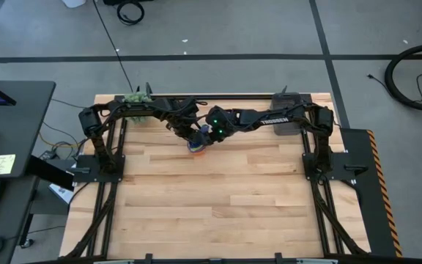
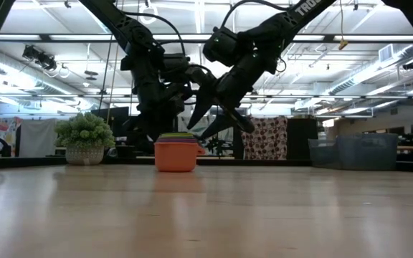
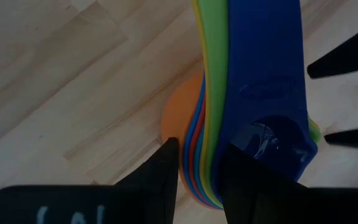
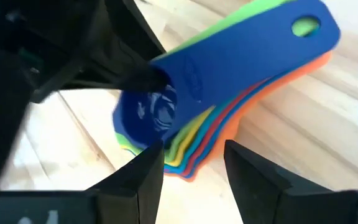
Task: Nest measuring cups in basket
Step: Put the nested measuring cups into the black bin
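Left wrist view: left gripper [image 3: 197,171] fingers clamped on rim of measuring cups [image 3: 253,93], stack filling centre frame. Keep that pinch steady.

Right wrist view: right gripper [image 4: 191,168] fingers apart, straddling stack edge, bottom centre; close square, don't shove.

Low view: stack sits centre on table [image 2: 206,215].

High view: basket [image 1: 288,123] maybe grey block upper right, hard to tell; cups mostly hidden under arms.

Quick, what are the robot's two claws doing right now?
Left gripper: shut on the stack of cups.
Right gripper: open, just above the cups.
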### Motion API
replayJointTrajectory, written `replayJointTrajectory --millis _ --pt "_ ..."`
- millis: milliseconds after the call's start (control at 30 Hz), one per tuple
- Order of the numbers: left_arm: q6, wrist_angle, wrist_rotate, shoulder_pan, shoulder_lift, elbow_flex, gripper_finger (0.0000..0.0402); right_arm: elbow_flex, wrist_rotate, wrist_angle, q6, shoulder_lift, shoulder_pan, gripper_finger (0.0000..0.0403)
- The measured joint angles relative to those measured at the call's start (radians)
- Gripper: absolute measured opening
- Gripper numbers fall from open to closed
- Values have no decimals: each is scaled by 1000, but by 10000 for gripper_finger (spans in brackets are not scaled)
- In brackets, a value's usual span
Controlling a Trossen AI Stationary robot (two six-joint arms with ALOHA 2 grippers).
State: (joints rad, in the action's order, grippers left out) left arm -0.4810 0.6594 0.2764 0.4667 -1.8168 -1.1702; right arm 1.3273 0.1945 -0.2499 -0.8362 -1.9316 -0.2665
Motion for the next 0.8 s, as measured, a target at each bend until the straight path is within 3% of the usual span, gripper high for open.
replayJointTrajectory --millis 367,600,700,800 --pt "7 -7 -1 0 0 1 96 -2 -53 -147 183 0 25 200" --pt "7 -9 -2 0 0 1 96 -2 -38 -47 180 0 35 225" --pt "7 -9 -2 0 0 1 96 -2 21 19 99 0 33 226" --pt "2 -10 -2 0 0 1 96 -2 -4 34 44 0 29 225"
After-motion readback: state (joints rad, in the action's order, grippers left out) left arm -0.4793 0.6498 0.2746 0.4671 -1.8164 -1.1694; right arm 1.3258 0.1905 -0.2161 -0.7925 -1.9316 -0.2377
